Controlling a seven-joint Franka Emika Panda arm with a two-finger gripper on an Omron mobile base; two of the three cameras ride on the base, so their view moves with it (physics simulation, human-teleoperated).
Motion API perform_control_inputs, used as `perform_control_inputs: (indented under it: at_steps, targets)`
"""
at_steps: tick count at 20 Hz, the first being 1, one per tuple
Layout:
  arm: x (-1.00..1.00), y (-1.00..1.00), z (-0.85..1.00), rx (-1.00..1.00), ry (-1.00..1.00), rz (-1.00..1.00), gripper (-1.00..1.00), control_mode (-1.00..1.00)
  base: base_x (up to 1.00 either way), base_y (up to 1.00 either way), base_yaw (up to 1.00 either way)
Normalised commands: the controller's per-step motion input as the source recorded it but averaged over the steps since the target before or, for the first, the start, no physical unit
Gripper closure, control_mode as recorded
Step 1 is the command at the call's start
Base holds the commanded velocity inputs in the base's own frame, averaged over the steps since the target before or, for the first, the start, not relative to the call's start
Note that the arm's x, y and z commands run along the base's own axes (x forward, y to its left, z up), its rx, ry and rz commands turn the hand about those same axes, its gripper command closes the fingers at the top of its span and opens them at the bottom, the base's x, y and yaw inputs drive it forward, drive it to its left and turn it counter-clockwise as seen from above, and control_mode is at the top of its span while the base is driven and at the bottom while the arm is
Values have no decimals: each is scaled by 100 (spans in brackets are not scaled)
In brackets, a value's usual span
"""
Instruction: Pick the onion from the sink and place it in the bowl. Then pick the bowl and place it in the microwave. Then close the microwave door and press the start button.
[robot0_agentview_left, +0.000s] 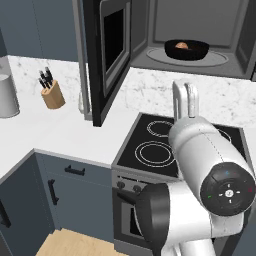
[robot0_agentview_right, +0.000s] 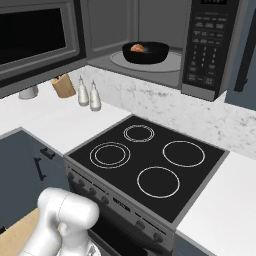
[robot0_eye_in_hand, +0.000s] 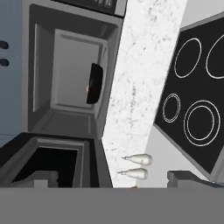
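- Black bowl (robot0_agentview_left: 186, 50) sits on the pale turntable (robot0_agentview_left: 216, 60) inside the microwave (robot0_agentview_right: 150, 30), with the orange-brown onion (robot0_agentview_left: 182, 46) lying in it
- Microwave door (robot0_agentview_left: 106, 55) stands swung wide open to the left, its black glass window facing the cavity
- Gripper (robot0_eye_in_hand: 111, 180) is clear of the microwave and holds nothing; its jaws are spread wide, one grey fingertip showing at each lower corner of the hand view
- Hand view is rolled sideways, with the bowl (robot0_eye_in_hand: 95, 83) seen edge-on in the grey cavity
- Stove top (robot0_agentview_right: 150, 162) with four white rings lies below the microwave
- Wooden knife block (robot0_agentview_left: 52, 94) and two pale shakers (robot0_agentview_right: 89, 94) stand on the white counter (robot0_agentview_right: 45, 120) left of the stove
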Motion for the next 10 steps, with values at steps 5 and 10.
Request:
perform_control_inputs:
  at_steps: [5,10]
  targets:
    - [5,100,0,0,0,-5,-100,-100,0,0,0]
    - [4,93,0,0,0,-6,-100,-100,0,0,0]
